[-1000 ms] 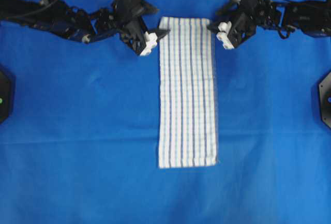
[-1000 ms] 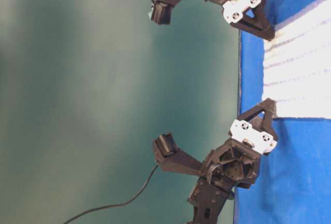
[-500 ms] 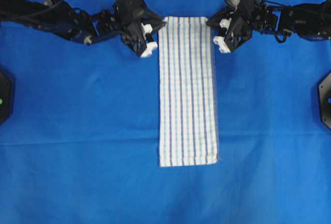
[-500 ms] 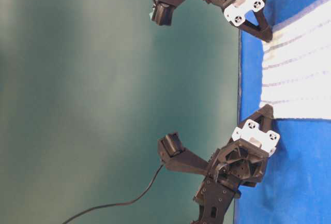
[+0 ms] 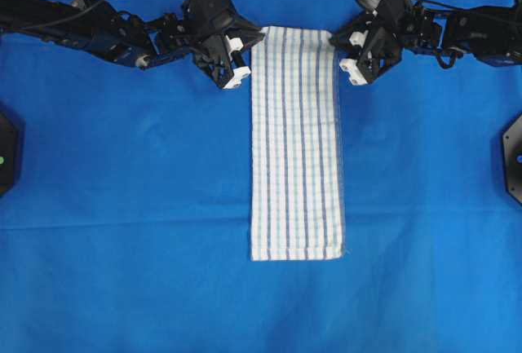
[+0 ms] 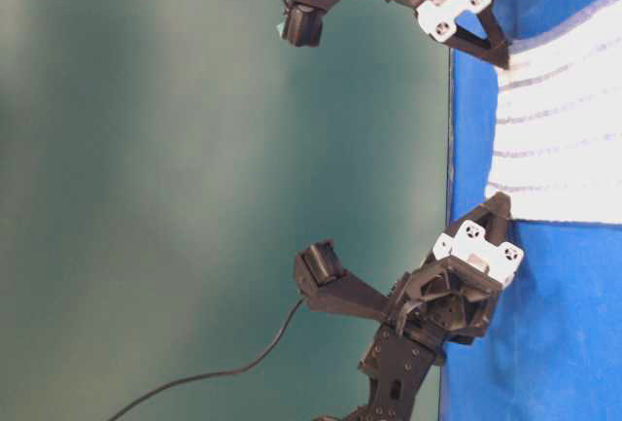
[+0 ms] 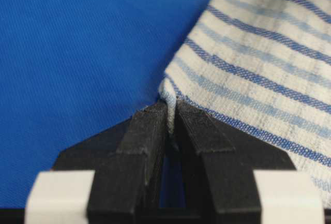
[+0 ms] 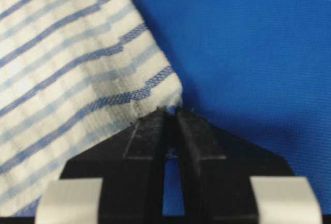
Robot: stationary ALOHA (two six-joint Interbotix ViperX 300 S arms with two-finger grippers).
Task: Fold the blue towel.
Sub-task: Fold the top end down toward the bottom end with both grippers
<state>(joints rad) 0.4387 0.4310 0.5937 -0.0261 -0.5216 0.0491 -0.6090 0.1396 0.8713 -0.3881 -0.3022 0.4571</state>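
The blue towel (image 5: 295, 141), a long white strip with thin blue stripes, lies lengthwise on the table. My left gripper (image 5: 254, 40) is shut on its far left corner; in the left wrist view a fold of the towel (image 7: 248, 58) is pinched between the black fingertips of the left gripper (image 7: 171, 111). My right gripper (image 5: 330, 38) is shut on the far right corner; the right wrist view has the towel (image 8: 67, 63) corner caught at the right gripper (image 8: 171, 113) tips. The table-level view shows both grippers (image 6: 498, 205) (image 6: 501, 52) at the towel (image 6: 564, 129) end.
A plain bright-blue sheet (image 5: 122, 206) covers the table. Dark mounts sit at the left edge (image 5: 6, 151) and right edge (image 5: 514, 156). In the table-level view a green wall (image 6: 194, 149) stands beyond the table edge.
Both grippers went from open beside the towel's far corners to shut on them. The far end has been drawn slightly taut.
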